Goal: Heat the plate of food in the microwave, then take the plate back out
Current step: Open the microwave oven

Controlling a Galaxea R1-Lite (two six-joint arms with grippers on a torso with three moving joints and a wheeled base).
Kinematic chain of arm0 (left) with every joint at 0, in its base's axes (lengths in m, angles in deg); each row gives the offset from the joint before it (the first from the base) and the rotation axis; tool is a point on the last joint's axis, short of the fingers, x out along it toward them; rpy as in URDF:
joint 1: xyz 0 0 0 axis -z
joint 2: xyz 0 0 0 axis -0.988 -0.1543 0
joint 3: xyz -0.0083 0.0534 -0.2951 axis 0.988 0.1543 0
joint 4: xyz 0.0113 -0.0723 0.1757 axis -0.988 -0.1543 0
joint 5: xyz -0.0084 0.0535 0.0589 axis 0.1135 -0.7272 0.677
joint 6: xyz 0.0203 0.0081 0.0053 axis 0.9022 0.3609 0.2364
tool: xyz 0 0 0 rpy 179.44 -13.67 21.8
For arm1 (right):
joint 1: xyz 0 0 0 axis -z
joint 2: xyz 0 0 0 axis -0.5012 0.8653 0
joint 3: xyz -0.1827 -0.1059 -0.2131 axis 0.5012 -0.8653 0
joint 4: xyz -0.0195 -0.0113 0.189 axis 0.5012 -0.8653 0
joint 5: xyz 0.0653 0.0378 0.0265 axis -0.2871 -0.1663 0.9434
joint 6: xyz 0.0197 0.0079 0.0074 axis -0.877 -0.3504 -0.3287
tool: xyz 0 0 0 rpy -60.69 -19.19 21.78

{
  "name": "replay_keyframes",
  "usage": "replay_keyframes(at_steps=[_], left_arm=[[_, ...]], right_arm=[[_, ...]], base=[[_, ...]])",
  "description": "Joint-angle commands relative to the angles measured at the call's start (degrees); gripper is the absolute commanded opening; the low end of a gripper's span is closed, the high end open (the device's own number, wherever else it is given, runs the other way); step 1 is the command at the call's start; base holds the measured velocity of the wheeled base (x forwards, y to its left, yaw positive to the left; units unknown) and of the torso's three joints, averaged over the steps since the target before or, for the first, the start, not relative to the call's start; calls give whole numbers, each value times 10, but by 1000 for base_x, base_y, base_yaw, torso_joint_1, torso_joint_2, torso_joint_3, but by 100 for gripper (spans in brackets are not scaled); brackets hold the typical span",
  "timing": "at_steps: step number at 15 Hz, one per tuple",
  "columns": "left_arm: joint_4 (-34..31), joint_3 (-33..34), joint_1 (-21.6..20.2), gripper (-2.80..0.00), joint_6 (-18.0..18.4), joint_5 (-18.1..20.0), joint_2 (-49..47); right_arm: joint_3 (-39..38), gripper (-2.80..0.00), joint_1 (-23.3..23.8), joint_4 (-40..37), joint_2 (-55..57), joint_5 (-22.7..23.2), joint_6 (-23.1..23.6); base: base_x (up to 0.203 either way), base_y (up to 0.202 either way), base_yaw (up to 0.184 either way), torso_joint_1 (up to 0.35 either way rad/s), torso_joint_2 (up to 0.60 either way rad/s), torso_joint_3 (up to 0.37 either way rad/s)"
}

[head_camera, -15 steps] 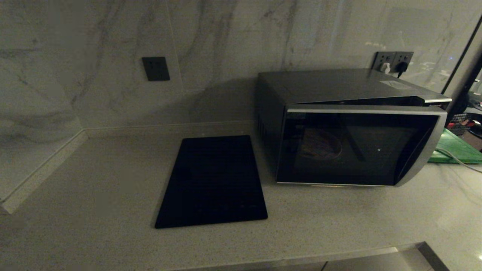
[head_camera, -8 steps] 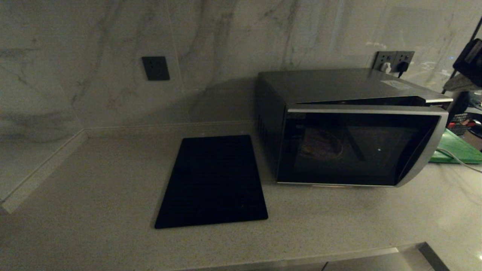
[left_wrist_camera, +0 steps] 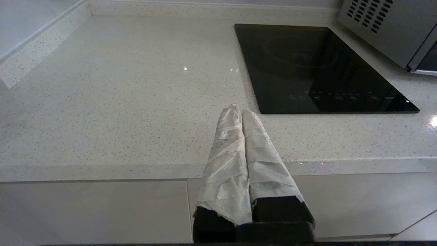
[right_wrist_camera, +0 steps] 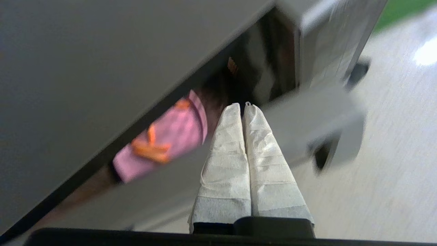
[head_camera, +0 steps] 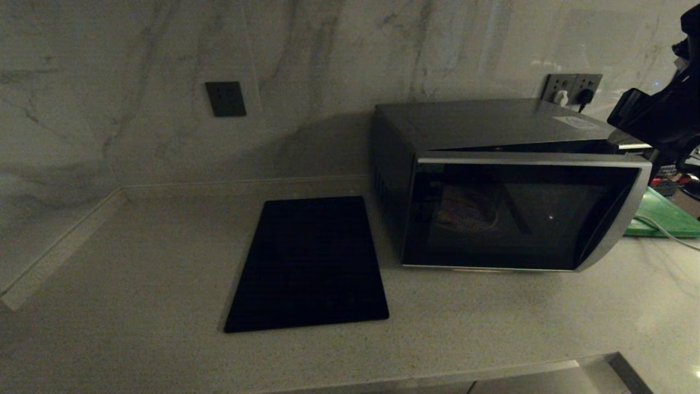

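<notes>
The silver-grey microwave point(head_camera: 492, 126) stands on the counter at the right, its dark glass door point(head_camera: 519, 216) slightly ajar on the right side. The plate of food point(head_camera: 467, 210) shows dimly through the glass. In the right wrist view the pink-lavender plate point(right_wrist_camera: 170, 136) with orange sticks shows through the door gap. My right gripper point(right_wrist_camera: 243, 105) is shut and empty, its tips just at that gap. My right arm point(head_camera: 656, 117) hangs by the microwave's top right corner. My left gripper point(left_wrist_camera: 240, 111) is shut and empty above the counter's front edge.
A flat black cooktop point(head_camera: 309, 262) lies left of the microwave. A green board point(head_camera: 667, 219) with a white cable point(head_camera: 656, 227) over it sits behind the microwave's right side. Wall sockets point(head_camera: 571, 87) sit behind its top. Bare counter point(head_camera: 136, 262) spreads to the left.
My right arm has come into the head view from the top right and moved down and left toward the microwave's top right corner. The door stays ajar as before.
</notes>
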Motion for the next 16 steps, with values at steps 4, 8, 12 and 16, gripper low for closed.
replay_keyframes(at_steps=[4,8,12,16], left_arm=[[0,0,0,-280,0,0,-1],[0,0,0,-280,0,0,-1],[0,0,0,-280,0,-1,-1],[0,0,0,-280,0,0,-1]], right_arm=[[0,-280,21,70,32,-3,68],[0,-280,23,92,55,-8,78],[0,-280,30,92,71,-8,77],[0,-280,29,77,60,-6,77]], base=[[0,0,0,0,0,0],[0,0,0,0,0,0],[0,0,0,0,0,0],[0,0,0,0,0,0]])
